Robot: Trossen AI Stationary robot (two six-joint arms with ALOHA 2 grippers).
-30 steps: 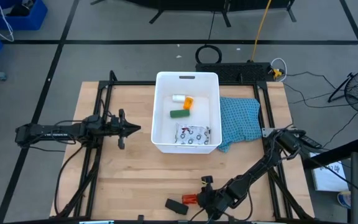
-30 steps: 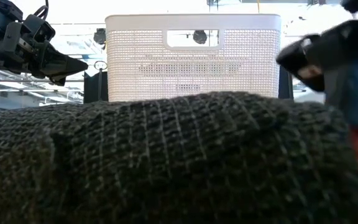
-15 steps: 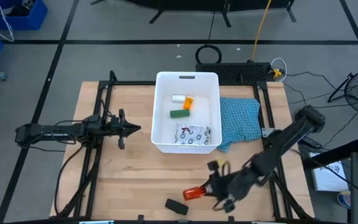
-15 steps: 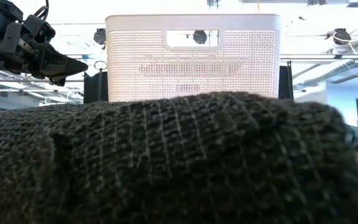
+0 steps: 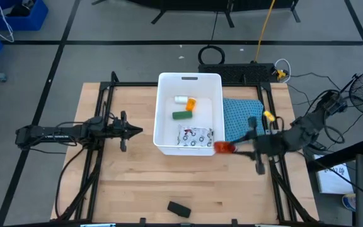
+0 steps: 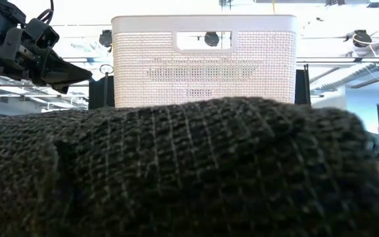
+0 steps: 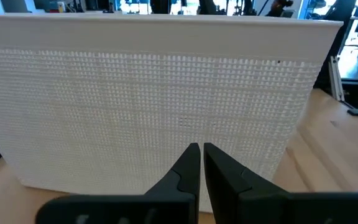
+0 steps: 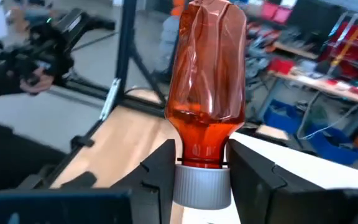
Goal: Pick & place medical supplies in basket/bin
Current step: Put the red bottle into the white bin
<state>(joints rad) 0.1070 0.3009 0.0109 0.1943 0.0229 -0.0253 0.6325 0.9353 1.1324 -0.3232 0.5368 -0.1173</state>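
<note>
A: Right gripper (image 5: pixel 235 149) status?

B: Clamped on the red tube (image 5: pixel 224 147), held by the white-cap end (image 8: pixel 201 184). In the high view it is seen at the tub's (image 5: pixel 166 80) front right corner, just beside the rim, with the blue cloth (image 5: pixel 241 120) next to it. The tube is carried off the table, pointing toward the tub.

A: Confirmed from the wrist?

B: Yes, the fingers (image 8: pixel 160 168) are seen pressed on either side of the neck just above the cap; the red body (image 8: pixel 210 74) sticks out forward.

A: Left gripper (image 5: pixel 135 130)?

B: Parked left of the tub, aimed at its side wall (image 7: pixel 166 93). Fingers (image 7: pixel 188 168) are brought together, nothing held. It is not touching the tub.

A: Tub contents?

B: Four items are seen inside – white bottle (image 5: pixel 181 99) and orange bottle (image 5: pixel 191 104) at the far end, touching; green block (image 5: pixel 181 115) just in front of them; patterned packet (image 5: pixel 196 136) at the near end.

A: Anything left on the table?

B: Black block (image 5: pixel 179 209), near the front edge, well apart from the tub. In the low view it fills the foreground (image 6: pixel 176 171), and the tub's slot handle (image 6: pixel 202 41) is seen behind it.
</note>
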